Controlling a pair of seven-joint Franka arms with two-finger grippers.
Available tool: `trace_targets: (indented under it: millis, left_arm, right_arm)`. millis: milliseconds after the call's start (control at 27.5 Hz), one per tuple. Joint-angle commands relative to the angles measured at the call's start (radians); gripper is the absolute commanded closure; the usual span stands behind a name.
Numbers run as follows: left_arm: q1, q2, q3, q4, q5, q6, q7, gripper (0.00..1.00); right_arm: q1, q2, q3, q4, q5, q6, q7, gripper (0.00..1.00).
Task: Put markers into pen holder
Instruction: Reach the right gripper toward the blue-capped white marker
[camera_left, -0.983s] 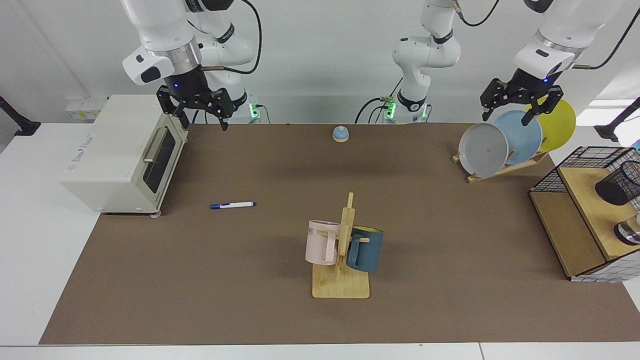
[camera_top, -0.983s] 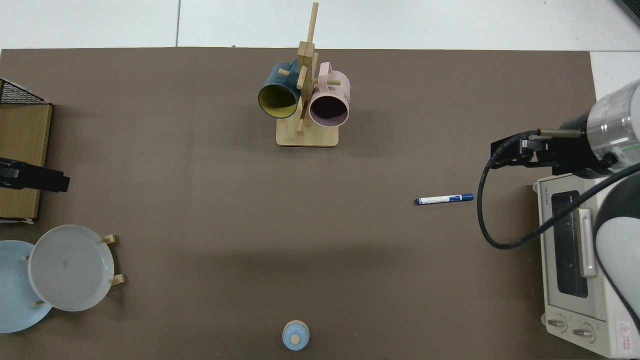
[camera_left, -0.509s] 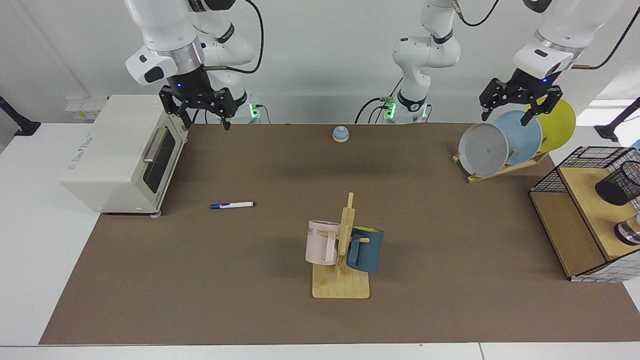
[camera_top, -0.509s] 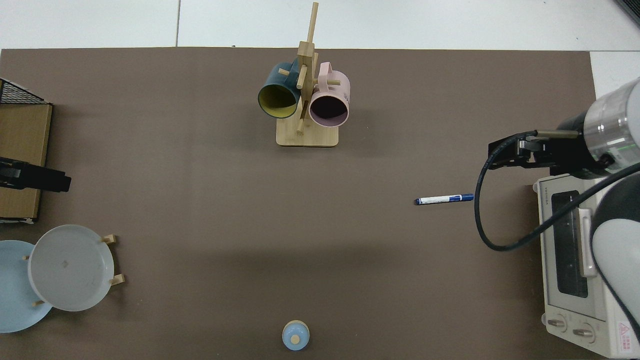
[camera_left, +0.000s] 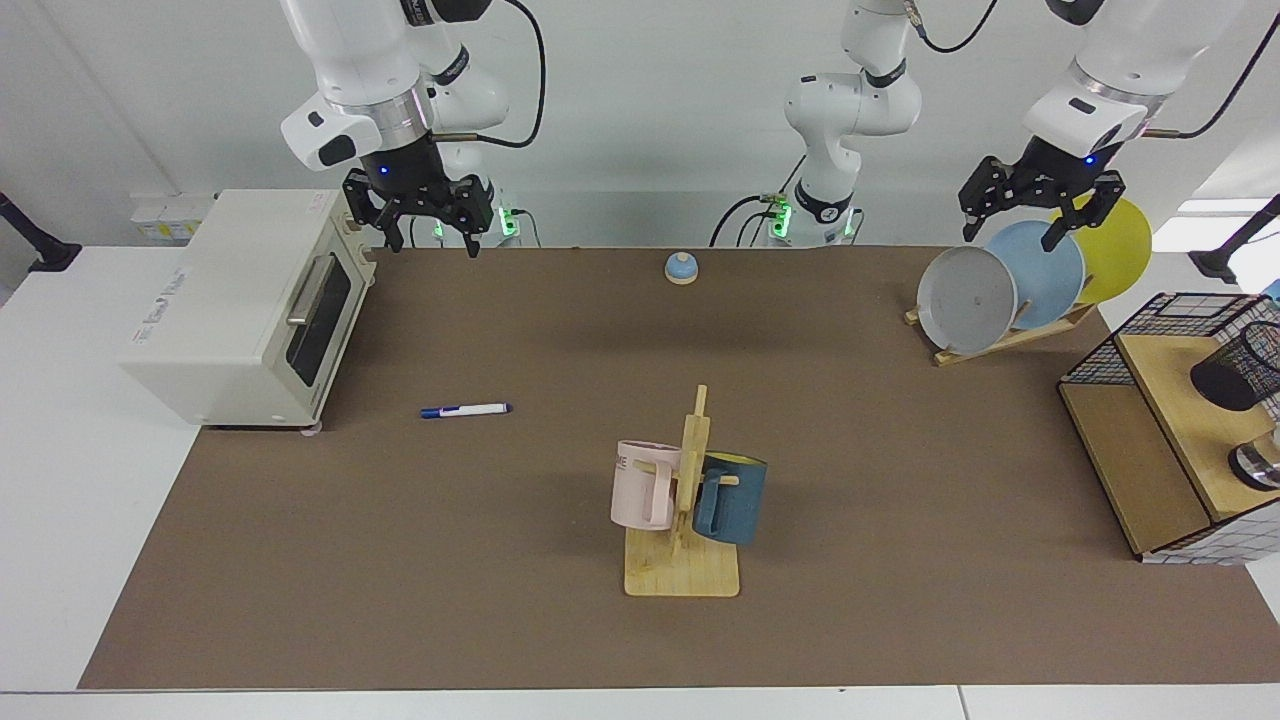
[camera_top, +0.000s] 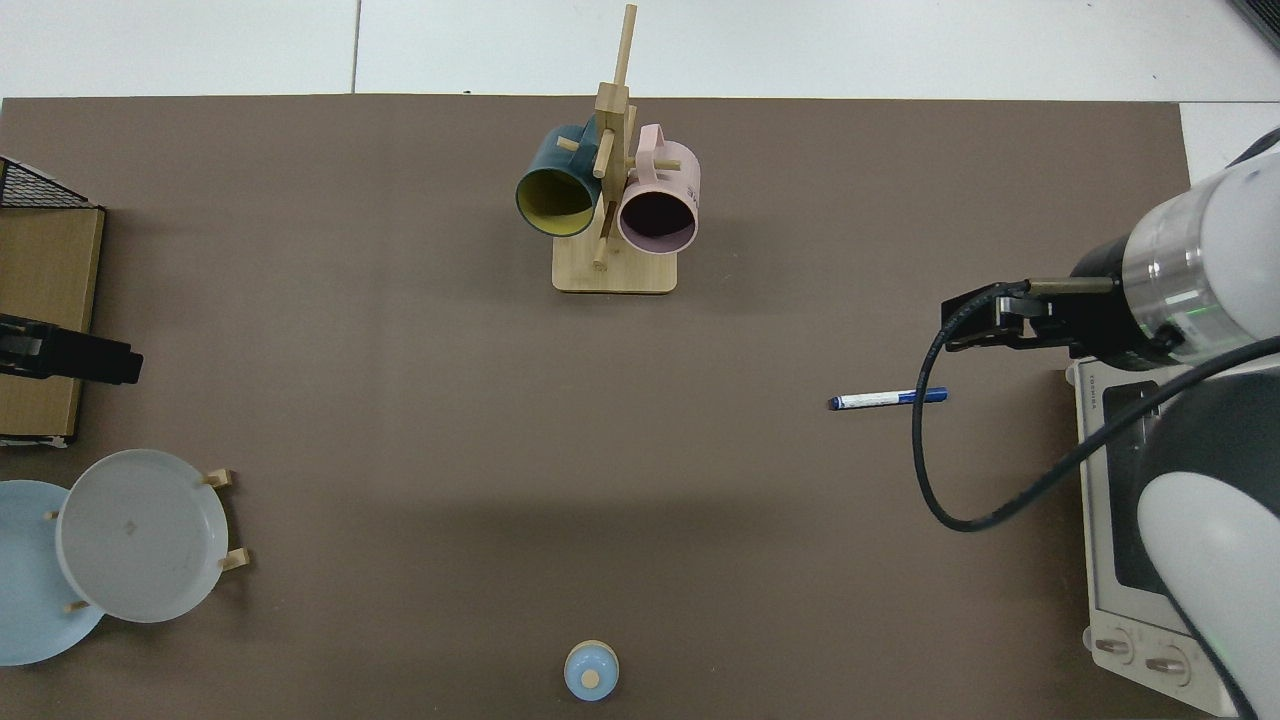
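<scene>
Marker (camera_left: 465, 410) lies flat on the brown bench (camera_left: 500, 560), just beside the toaster oven (camera_left: 240, 300) and well apart from the pen holder (camera_left: 1240, 368), a black mesh cup that stands upright on the wooden shelf unit (camera_left: 1150, 450) at the far edge, only partly in frame. Right tool (camera_left: 428, 235) hangs above the bench's back corner near the oven, fingers spread wide and holding nothing. Left tool (camera_left: 1010, 235) hovers over the plates (camera_left: 1000, 285) in their rack, fingers also spread and empty; that arm waits. From above, the marker (camera_top: 888, 399) sits near the right tool's arm.
</scene>
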Motion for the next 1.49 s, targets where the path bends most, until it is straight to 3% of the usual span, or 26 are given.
trace_targets:
  millis: [0,255,473,655,1092,1456]
  left_arm:
    - [0.003,-0.011,0.006,0.006,0.015,-0.021,-0.008,0.00]
    - [0.004,-0.013,0.008,0.003,0.015,-0.030,-0.013,0.00]
    - [0.004,-0.013,0.008,0.003,0.015,-0.031,-0.014,0.00]
    - [0.004,-0.017,0.008,0.000,0.014,-0.033,-0.014,0.00]
    - [0.000,-0.026,-0.003,-0.012,0.014,-0.045,-0.014,0.00]
    - [-0.008,-0.028,-0.009,-0.012,0.011,-0.070,-0.016,0.00]
  right_arm:
    - [-0.025,-0.037,0.004,-0.089,0.007,0.069,0.232,0.00]
    - [-0.039,-0.028,0.004,-0.192,0.009,0.156,0.628,0.00]
    - [-0.057,-0.023,0.004,-0.309,0.042,0.293,0.875,0.00]
    - [-0.048,-0.023,0.004,-0.379,0.039,0.325,0.920,0.00]
    - [-0.059,0.011,0.004,-0.425,0.030,0.405,1.050,0.00]
    - [-0.086,0.076,0.004,-0.537,0.041,0.609,1.055,0.00]
